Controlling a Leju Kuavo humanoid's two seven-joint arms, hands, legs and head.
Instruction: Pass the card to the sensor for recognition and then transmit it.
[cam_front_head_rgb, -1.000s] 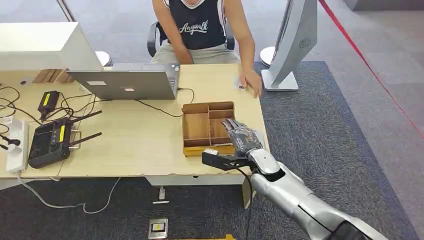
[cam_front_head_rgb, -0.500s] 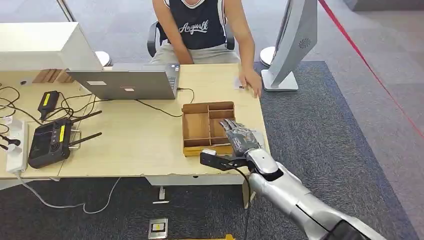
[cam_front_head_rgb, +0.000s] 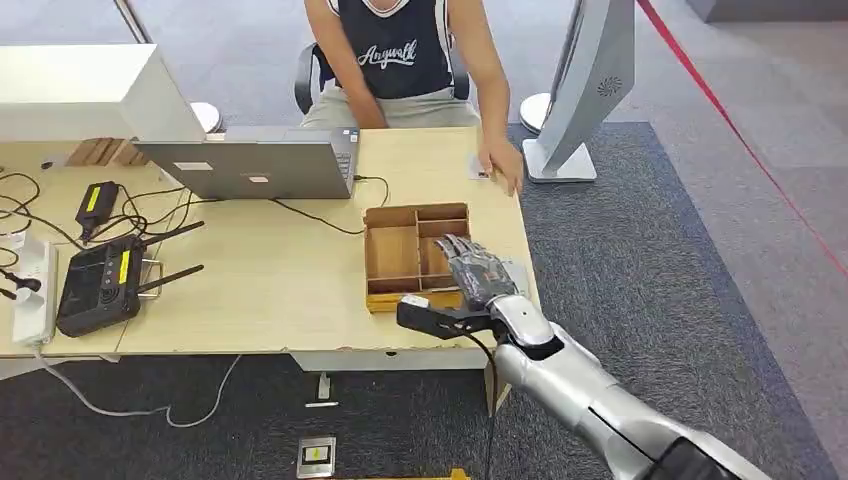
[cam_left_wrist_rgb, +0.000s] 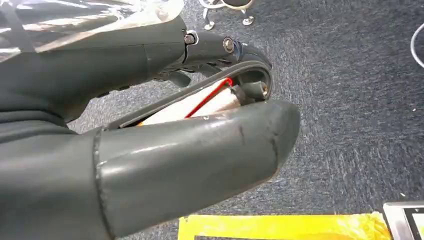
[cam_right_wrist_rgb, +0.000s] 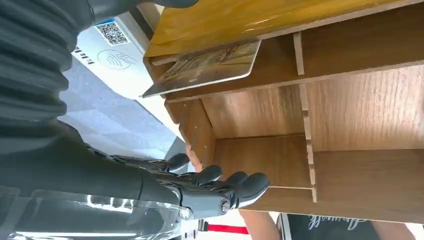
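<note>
Right hand (cam_front_head_rgb: 470, 285) hovered with fingers spread, holding nothing, over wooden tray (cam_front_head_rgb: 392, 252) on bench (cam_front_head_rgb: 280, 265). Card (cam_right_wrist_rgb: 210, 67) lay in tray compartment, partly hidden. Left hand (cam_left_wrist_rgb: 150, 150) open, holding nothing.

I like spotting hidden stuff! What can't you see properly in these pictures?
- Card: right wrist view, print too blurred to read.
- Sensor: right wrist view, partly hidden by the right robot hand and the wooden tray.
- Left robot hand: left wrist view, so close that I cannot see all of it.
- Person: head view, cut off by the top edge.
</note>
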